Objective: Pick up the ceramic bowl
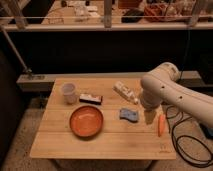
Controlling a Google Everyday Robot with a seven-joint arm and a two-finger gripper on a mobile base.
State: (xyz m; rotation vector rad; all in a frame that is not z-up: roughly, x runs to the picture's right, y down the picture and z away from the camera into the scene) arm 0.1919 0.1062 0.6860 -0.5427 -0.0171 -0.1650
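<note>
The ceramic bowl, wide, shallow and orange-brown, sits upright on the wooden table, left of centre near the front. My white arm reaches in from the right. The gripper hangs at the arm's lower end over the right part of the table, just right of a blue sponge. It is well apart from the bowl and holds nothing.
A translucent cup stands at the back left, and a dark snack bar lies beside it. A white tube lies at the back centre. A thin orange item lies near the right edge. Black cables trail on the floor at right.
</note>
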